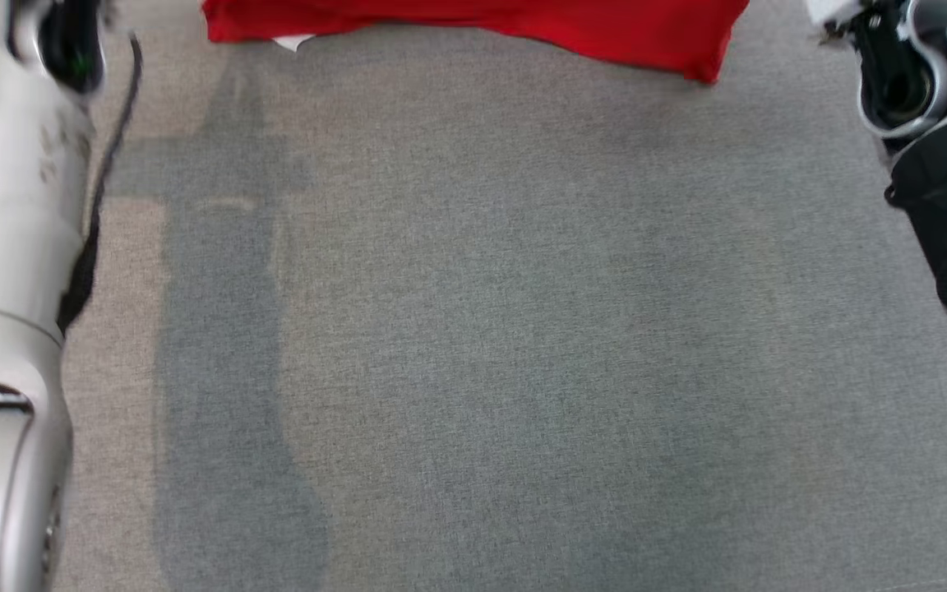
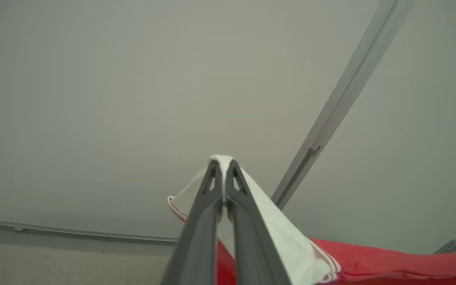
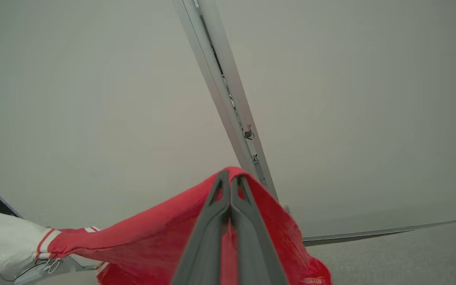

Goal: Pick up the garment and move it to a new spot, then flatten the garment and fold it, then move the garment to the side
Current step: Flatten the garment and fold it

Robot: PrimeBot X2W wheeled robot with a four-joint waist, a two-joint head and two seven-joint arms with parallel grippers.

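1. Ideally, both arms carry the garment [image 1: 473, 25] level and taut, setting its lower edge on the counter [image 1: 473, 329] first so that it spreads flat; uneven heights would likely skew it.
2. Left end effector [image 2: 223, 163]: clenched on a white part of the garment; right end effector [image 3: 232, 176]: clenched on red fabric.
3. Garment: at 12 o'clock in the head view, strung between both grips; whether its lower edge touches the counter cannot be told.
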